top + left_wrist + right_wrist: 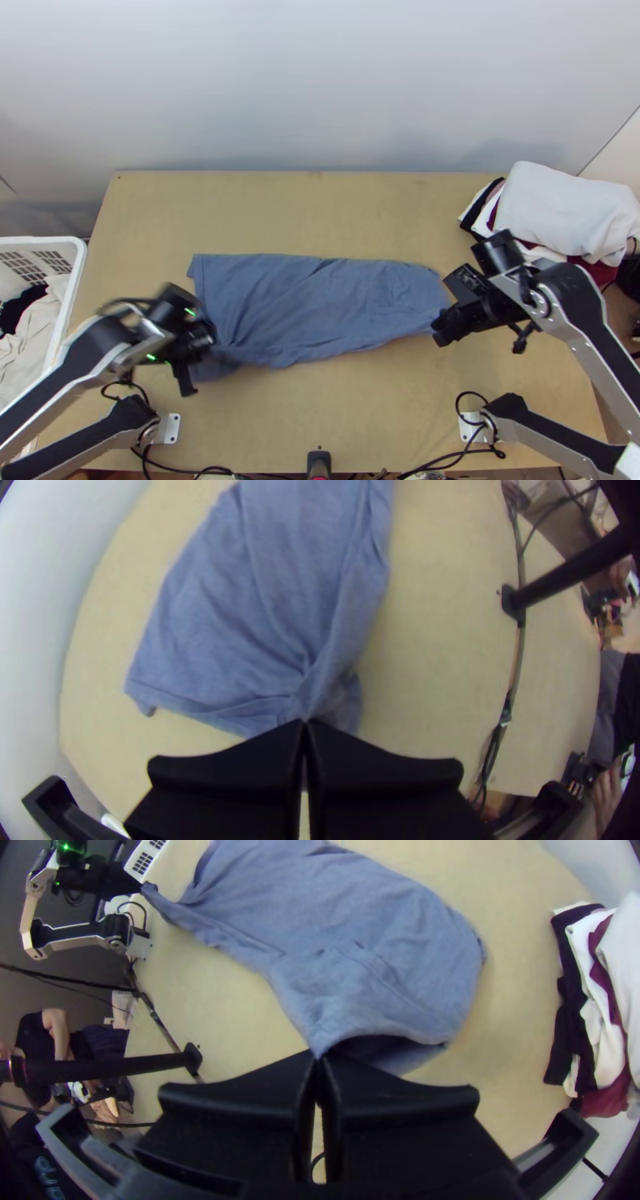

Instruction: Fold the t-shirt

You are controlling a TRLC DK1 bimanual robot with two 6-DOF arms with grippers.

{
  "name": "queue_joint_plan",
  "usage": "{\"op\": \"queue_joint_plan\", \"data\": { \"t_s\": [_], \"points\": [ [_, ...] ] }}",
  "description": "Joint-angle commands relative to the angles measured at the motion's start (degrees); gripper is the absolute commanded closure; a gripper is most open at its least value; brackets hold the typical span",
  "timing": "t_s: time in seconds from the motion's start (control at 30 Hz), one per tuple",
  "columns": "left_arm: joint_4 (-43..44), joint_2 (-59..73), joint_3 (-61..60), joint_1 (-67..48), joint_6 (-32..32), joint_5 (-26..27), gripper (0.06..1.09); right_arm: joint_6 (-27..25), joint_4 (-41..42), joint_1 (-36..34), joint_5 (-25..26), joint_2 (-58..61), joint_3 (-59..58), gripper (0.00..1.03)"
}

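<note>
The blue t-shirt [320,304] lies as a long folded strip across the middle of the table, its near edge lifted at both ends. At its left end is my left gripper [196,364]; in the left wrist view the left gripper [305,730] is shut on a gathered bit of the t-shirt [267,600]. My right gripper [440,330] is at the strip's right end. In the right wrist view, the right gripper [319,1060] is shut on a raised edge of the t-shirt [360,927], which opens in a hollow beside the fingers.
A stack of clothes [560,208] sits at the table's back right corner. To the left stands a white basket [76,280] with cloth in it. Cables [448,458] run along the near edge. Bare table [320,216] lies behind the t-shirt.
</note>
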Motion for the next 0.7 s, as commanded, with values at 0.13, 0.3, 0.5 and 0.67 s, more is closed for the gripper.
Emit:
{"op": "queue_joint_plan", "data": {
  "t_s": [0.13,0.3,0.5,0.67],
  "points": [
    [-6.15,-3.9,20.99,21.89,1.54,5.19,1.05,3.1,-1.2,-3.7,-0.9,-4.18,16.18,1.0],
    [-0.61,-4.61,28.55,33.75,-3.47,6.15,1.05,5.38,0.3,-8.0,-0.9,-4.27,31.3,1.0],
    [1.58,-5.48,50.69,40.26,-14.63,6.15,1.05,7.32,-0.32,-13.1,0.5,-3.74,57.49,1.0],
    [0.27,-4.52,71.08,42.63,-19.2,1.14,1.05,7.67,4.25,-23.12,0.41,-7.43,67.42,1.0]
  ]
}}
